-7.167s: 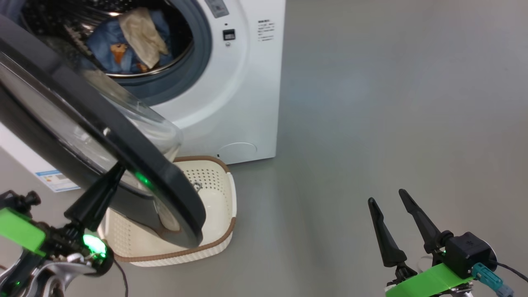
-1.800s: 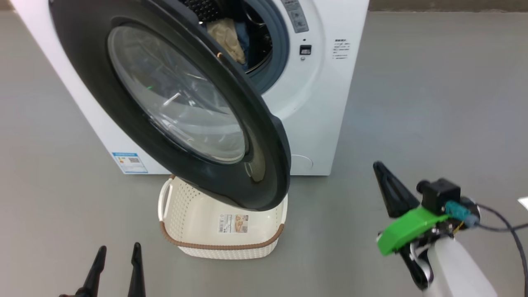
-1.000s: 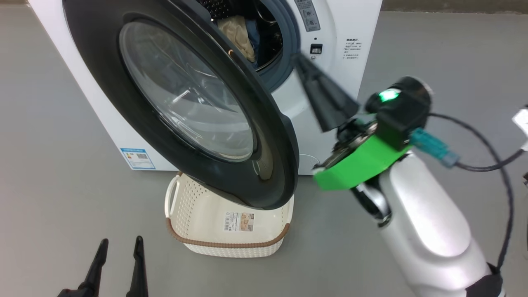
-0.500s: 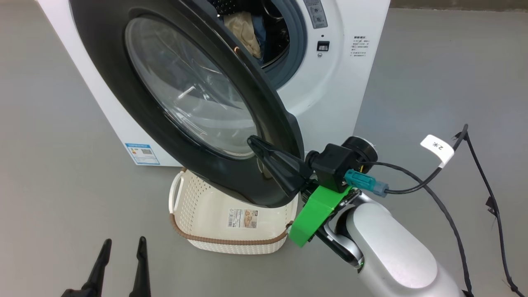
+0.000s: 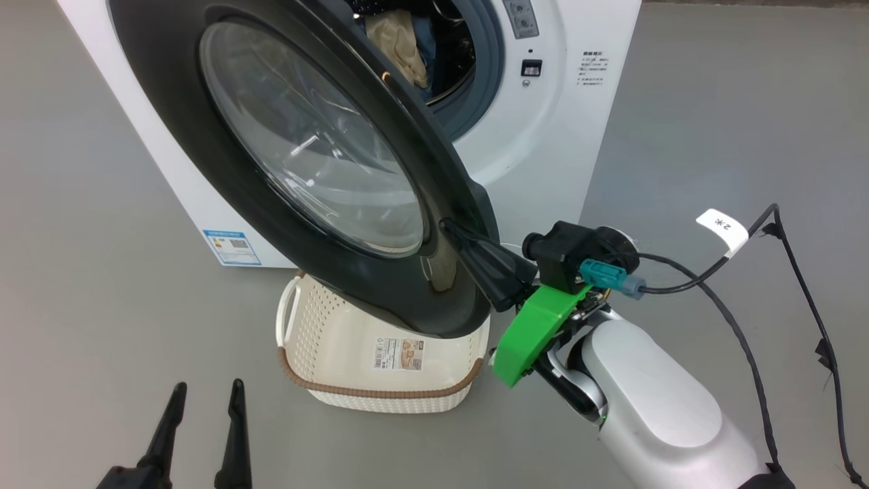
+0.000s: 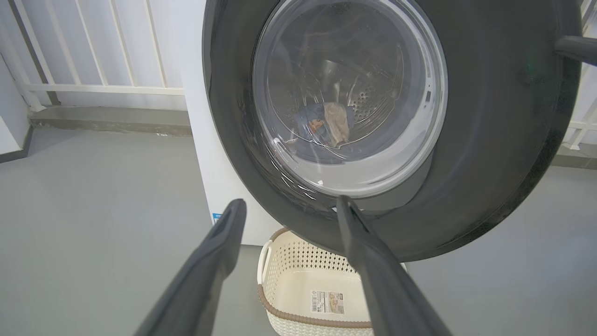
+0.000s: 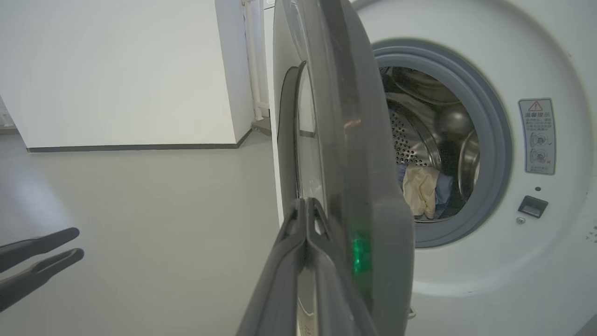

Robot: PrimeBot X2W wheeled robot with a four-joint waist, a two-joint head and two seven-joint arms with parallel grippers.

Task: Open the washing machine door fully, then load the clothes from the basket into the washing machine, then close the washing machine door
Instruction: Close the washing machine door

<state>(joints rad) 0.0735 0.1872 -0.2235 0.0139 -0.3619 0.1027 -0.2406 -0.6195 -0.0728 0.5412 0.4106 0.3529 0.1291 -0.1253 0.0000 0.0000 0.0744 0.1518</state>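
Right at the tips of my right gripper (image 5: pixel 448 225) (image 7: pixel 305 201) stands the washing machine door (image 5: pixel 305 149) (image 7: pixel 345 140), partly swung out from the washing machine (image 5: pixel 557 136) (image 7: pixel 536 70). This gripper is closed with nothing in it, its two dark fingers pressed flat together into one point. That point lies on the glossy black rim of the door's outer face, near the free edge and about halfway up, just beside the clear dome. I cannot tell whether it presses or merely meets the surface.

Past the door's edge, to the right of these fingers, the grey gasket and steel drum are in plain sight. The clothes (image 5: pixel 400 41) (image 7: pixel 422 191) lie in the drum as a cream-beige fold with blue fabric beside it.

Below the door's lowest curve, and below my right gripper, the basket (image 5: pixel 380 392) (image 6: pixel 298 261) sits on the grey floor (image 5: pixel 713 102). Its label sticker (image 5: pixel 400 354) shows on the bottom.

My left gripper (image 5: pixel 208 386) (image 6: pixel 290 202) hangs low and well apart from the door, on the near side of the basket. Its fingers are spread wide and grip nothing. Along them I look straight at the door's (image 6: pixel 489 140) glass and see the clothes (image 6: pixel 329 123) through it. The right gripper's (image 6: pixel 559 45) tip shows at the rim, far to the upper right.
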